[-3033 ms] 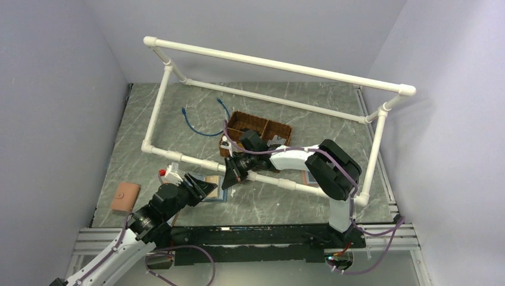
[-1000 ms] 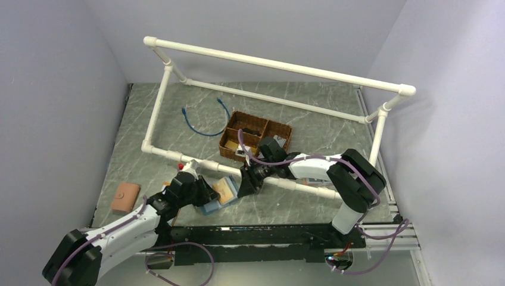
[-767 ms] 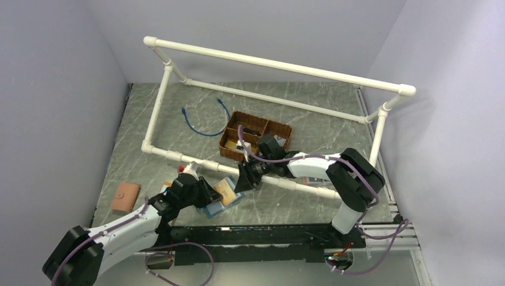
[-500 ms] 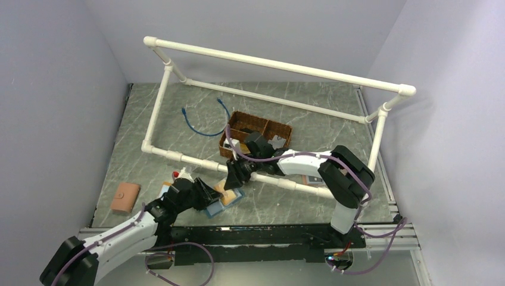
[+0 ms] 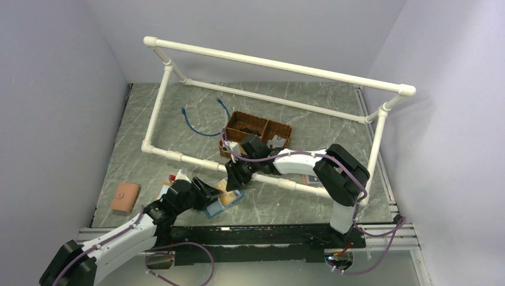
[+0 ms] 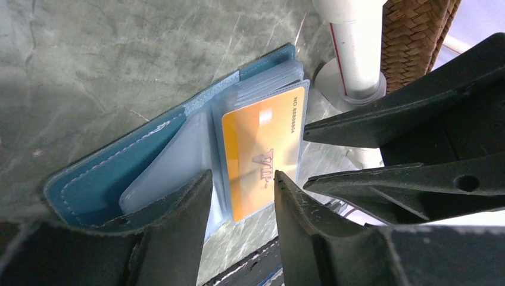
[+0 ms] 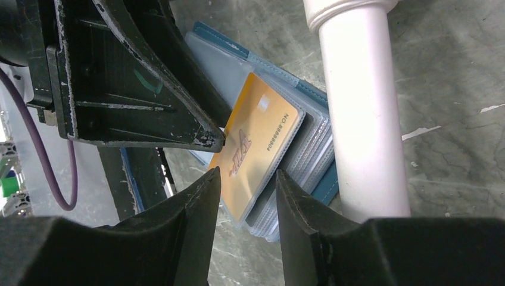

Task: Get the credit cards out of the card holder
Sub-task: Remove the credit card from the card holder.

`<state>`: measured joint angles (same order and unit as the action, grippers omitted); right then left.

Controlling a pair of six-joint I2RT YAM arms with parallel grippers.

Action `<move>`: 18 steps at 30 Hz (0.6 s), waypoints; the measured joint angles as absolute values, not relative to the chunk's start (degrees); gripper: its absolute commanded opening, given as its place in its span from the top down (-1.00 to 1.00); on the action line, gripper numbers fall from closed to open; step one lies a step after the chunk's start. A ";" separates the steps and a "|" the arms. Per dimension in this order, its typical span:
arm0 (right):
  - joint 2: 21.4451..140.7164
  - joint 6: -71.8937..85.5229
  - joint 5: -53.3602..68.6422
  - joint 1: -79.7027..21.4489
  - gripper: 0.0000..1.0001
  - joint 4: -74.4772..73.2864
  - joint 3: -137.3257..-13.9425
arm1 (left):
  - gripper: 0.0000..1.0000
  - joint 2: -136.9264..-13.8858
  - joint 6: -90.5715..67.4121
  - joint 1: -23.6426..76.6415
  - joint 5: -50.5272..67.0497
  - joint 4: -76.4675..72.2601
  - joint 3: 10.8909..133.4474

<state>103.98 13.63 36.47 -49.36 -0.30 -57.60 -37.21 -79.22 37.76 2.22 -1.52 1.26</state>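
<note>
The slate-blue card holder [image 5: 218,205] lies open on the table beside the white pipe, its clear sleeves fanned out [image 6: 107,185] [image 7: 326,185]. An orange card marked VIP [image 6: 262,149] [image 7: 256,146] lies in the top sleeve, and a dark edge shows under it. My left gripper [image 6: 241,174] [image 5: 208,192] is open, its fingertips hovering over the near end of the sleeves and the orange card. My right gripper [image 7: 247,171] [image 5: 231,179] is open too, tips over the opposite end of that card. The two grippers face each other closely.
A white pipe frame [image 5: 202,162] [image 6: 354,47] [image 7: 357,107] runs right next to the holder. A wicker basket [image 5: 256,131] [image 6: 417,36] stands behind it. A tan holder [image 5: 125,198] lies at the left edge, and a blue cable [image 5: 196,122] lies further back.
My left gripper's jaws have spread wider over the last second. The right gripper has moved left along the pipe, onto the holder. The holder has shifted a little to the right and toward the front.
</note>
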 measured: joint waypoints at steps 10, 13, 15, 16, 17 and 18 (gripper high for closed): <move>103.98 12.23 33.26 -50.94 0.27 -2.79 -58.89 | 0.08 -43.11 -80.73 37.76 2.22 -7.46 1.26; 103.98 12.25 33.47 -51.13 0.35 -3.05 -58.89 | 0.11 -42.85 -80.75 37.76 2.20 -7.20 1.26; 104.01 12.58 34.02 -51.16 0.43 -3.03 -58.89 | 0.12 -42.33 -80.75 37.76 2.13 -6.61 1.26; 104.01 12.73 34.52 -51.16 0.45 -3.01 -58.89 | 0.13 -41.78 -80.73 37.76 2.07 -6.09 1.23; 104.01 13.13 35.11 -51.16 0.47 -2.96 -58.89 | 0.13 -41.25 -80.73 37.76 2.00 -5.54 1.21; 104.01 13.56 35.68 -51.16 0.48 -2.92 -58.89 | 0.14 -40.64 -80.68 37.76 1.91 -4.89 1.17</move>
